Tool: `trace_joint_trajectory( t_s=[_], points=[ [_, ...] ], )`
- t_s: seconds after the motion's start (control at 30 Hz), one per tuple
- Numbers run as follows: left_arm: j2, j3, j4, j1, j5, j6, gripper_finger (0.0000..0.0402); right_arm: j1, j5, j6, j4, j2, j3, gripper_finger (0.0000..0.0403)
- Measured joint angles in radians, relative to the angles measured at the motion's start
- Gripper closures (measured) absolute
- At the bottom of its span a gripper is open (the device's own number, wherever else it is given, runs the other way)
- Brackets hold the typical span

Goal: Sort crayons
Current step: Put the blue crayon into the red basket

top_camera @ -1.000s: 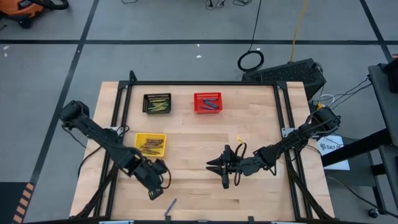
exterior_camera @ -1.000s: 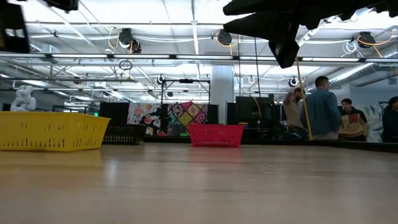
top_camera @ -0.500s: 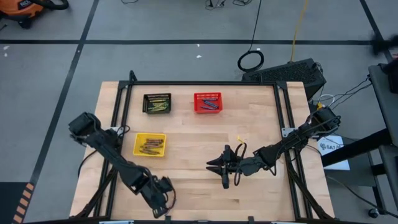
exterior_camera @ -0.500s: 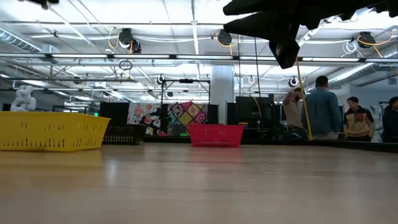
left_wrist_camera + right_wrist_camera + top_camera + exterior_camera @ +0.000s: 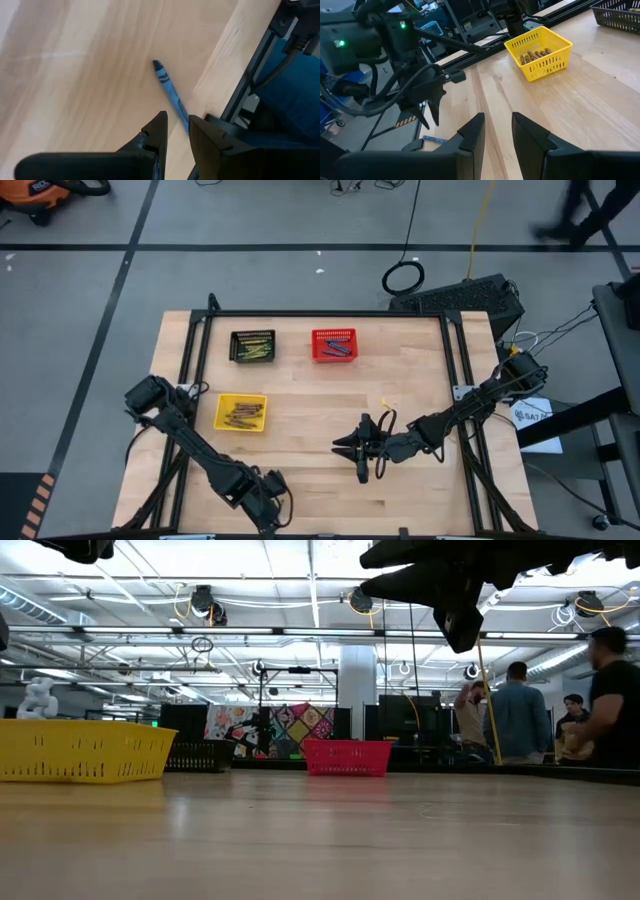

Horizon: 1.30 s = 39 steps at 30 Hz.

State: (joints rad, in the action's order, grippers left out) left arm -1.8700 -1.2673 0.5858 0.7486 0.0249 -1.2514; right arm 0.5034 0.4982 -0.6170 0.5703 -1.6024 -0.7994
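A blue crayon (image 5: 169, 90) lies flat on the wooden table close to its near edge. My left gripper (image 5: 179, 131) hangs open just above it, pointing steeply down, with the crayon's near end below the gap between the fingers. The high view shows that gripper (image 5: 268, 510) covering the crayon. In the right wrist view its fingertips (image 5: 429, 117) stand a little above the crayon (image 5: 434, 139). My right gripper (image 5: 360, 452) waits open over the table's middle. The yellow basket (image 5: 242, 412) holds brown-orange crayons, the black basket (image 5: 252, 345) yellow-green ones, and the red basket (image 5: 333, 343) blue ones.
A small yellow tag is on the cable loop at the far side of my right gripper. Black frame rails (image 5: 195, 380) run along the table's left and right sides. The table's near edge (image 5: 220, 75) lies right beside the blue crayon. People stand in the room behind.
My left gripper has swung from beside the yellow basket toward the table's near edge and sunk toward the blue crayon, which it now covers in the high view. The crayon has not moved. My right arm has kept still.
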Motion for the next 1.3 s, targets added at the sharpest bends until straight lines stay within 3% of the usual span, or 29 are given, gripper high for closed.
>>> trace_joint_trajectory(
  t_s=[0.97, 1.3],
  points=[
    [-0.118, -0.024, -0.061, -0.001, 0.042, -0.028, 0.0321, 0.000, -0.001, -0.019, -0.030, 0.000, 0.000, 0.0319],
    [-0.177, -0.032, -0.004, -0.010, 0.076, 0.050, 0.0321, 0.003, -0.001, -0.032, -0.038, 0.000, 0.000, 0.0319]
  ],
)
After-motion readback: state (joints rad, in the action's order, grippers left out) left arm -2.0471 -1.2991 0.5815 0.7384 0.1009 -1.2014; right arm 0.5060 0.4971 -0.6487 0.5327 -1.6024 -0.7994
